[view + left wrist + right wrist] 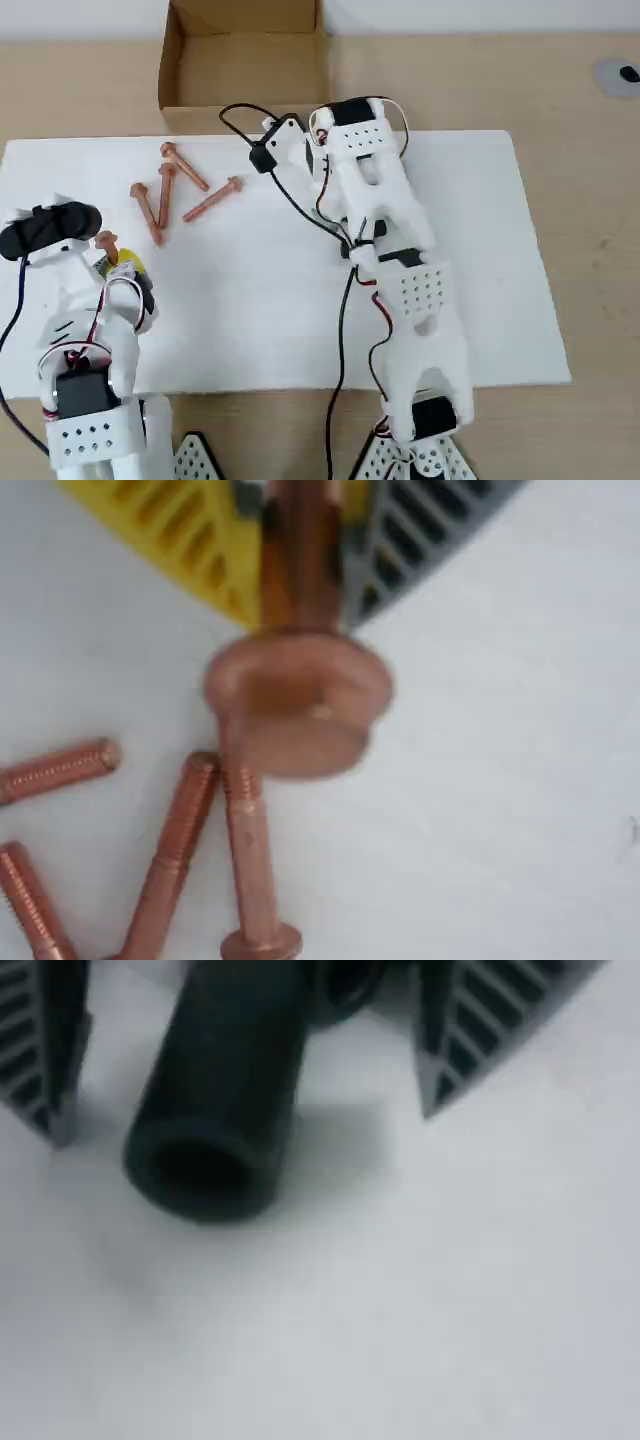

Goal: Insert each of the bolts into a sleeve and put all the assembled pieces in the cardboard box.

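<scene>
My left gripper [112,255], with one yellow and one grey finger, is shut on the shank of a copper bolt [298,700] at the mat's left side, the bolt's head [106,240] pointing outward. Several loose copper bolts [165,195] lie on the white mat just beyond it, and their shanks [175,850] do not cross each other. A black sleeve [215,1110] lies between the fingers of my right gripper [250,1120], which is open, with mat showing on both sides of the sleeve. That gripper [268,150] is at the mat's far edge, close to the cardboard box [250,70].
The white mat [260,300] covers most of the wooden table. The open-topped box stands past the mat's far edge. A black cable [300,205] trails along the right arm. A small grey and black disc [620,75] sits at the far right.
</scene>
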### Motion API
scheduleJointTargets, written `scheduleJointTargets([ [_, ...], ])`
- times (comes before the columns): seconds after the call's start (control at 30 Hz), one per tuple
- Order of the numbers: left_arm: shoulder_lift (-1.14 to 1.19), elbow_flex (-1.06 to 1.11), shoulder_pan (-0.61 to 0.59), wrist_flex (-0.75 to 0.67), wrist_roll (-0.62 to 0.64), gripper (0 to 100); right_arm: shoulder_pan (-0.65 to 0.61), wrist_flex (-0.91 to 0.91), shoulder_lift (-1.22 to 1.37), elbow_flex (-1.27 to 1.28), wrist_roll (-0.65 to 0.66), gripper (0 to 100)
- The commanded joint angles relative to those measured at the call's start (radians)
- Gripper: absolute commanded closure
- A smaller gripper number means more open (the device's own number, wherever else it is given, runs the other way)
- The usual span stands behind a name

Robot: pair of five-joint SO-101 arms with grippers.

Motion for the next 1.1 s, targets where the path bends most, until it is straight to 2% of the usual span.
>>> scheduleJointTargets([
  [0.0, -0.012, -0.006, 0.011, -0.014, -0.009, 99, 0.051, 0.006, -0.016, 0.045, -0.015, 73.0],
  [0.27, -0.01, -0.006, 0.014, -0.014, -0.009, 99, 0.048, 0.003, -0.016, 0.058, -0.011, 88.9],
  [0.5, -0.012, -0.006, 0.014, -0.012, -0.009, 99, 0.05, 0.003, -0.016, 0.058, -0.014, 97.0],
  [0.83, -0.013, -0.006, 0.014, -0.012, -0.009, 99, 0.047, 0.009, -0.022, 0.033, -0.015, 98.8],
  [1.07, -0.013, -0.015, 0.015, -0.012, -0.006, 99, 0.039, 0.054, -0.133, -0.165, -0.08, 98.8],
])
